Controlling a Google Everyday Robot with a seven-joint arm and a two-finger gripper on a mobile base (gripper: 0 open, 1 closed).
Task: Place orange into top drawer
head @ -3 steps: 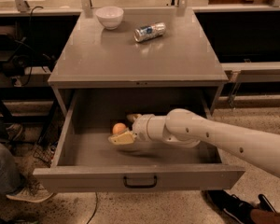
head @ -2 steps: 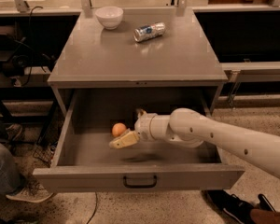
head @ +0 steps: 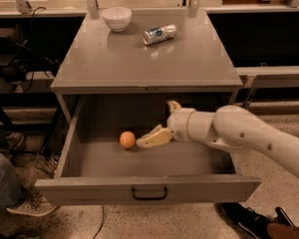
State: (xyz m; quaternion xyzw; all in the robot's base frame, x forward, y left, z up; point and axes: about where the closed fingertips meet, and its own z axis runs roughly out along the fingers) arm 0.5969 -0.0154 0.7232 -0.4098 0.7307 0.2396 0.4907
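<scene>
Cabinet: grey metal cabinet (head: 139, 63), 1 drawer open.
Drawer: wide shallow grey metal top drawer (head: 89, 190), pulled out.
Gripper: cream two-finger gripper (head: 156, 125) inside drawer, fingers spread, empty.
Bowl: white bowl (head: 116, 18) on cabinet top.
Can: crushed silver can (head: 159, 34) near bowl.
Orange: small round orange (head: 127, 139) on drawer floor, just beside lower fingertip.

Cream tool (head: 155, 125) in grey top drawer (head: 89, 189), orange-skinned orange (head: 127, 139), white bowl (head: 116, 18)

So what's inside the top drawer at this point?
The orange lies on the floor of the top drawer, left of centre. The gripper, open, is beside it on its right. The arm and front panel hide parts of the floor.
</scene>
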